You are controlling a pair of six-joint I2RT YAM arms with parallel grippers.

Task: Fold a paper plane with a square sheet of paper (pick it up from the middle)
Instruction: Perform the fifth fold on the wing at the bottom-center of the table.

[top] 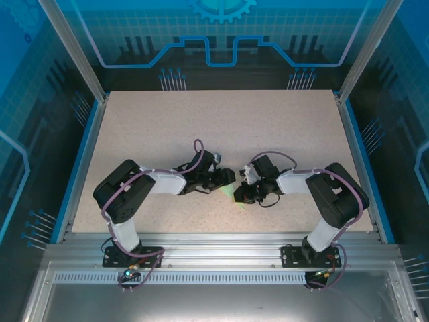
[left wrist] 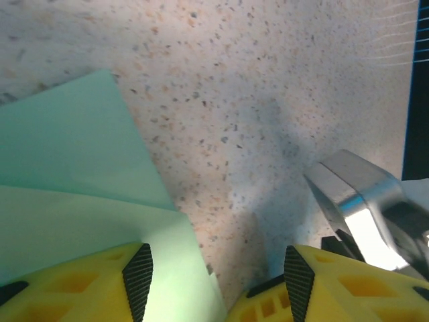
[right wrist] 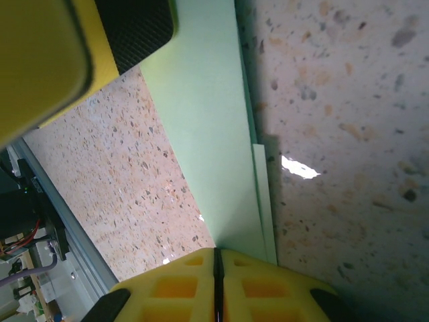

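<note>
On the back wall behind the bench [top: 201, 121] there is a blue gear drawing [top: 221, 8], cut off by the top edge, with angular blue lines under it. A blue rail [top: 79, 168] runs along the bench sides and an aluminium frame [top: 214, 245] along the near edge, where both arms are bolted.

The sheet of paper [top: 232, 195] lies on the bench a little nearer than its middle, between the two claws. From above only a small green corner shows, because the arms cover the rest.

The left claw [top: 224, 180] is open. In its wrist view [left wrist: 216, 268] bare bench shows between the black pads [left wrist: 137, 272], and the left one sits over the folded paper [left wrist: 67, 168], which lies in two layers. A shiny metal part [left wrist: 355, 194] on the right is blurred and I cannot name it.

The right claw [top: 242, 193] is closed, its yellow tips [right wrist: 218, 268] pressed together. A narrow strip of paper [right wrist: 201, 134] runs to these tips; whether it is pinched or only touched I cannot tell. A yellow finger [right wrist: 40, 60] of the other claw stands over the paper's far end.
</note>
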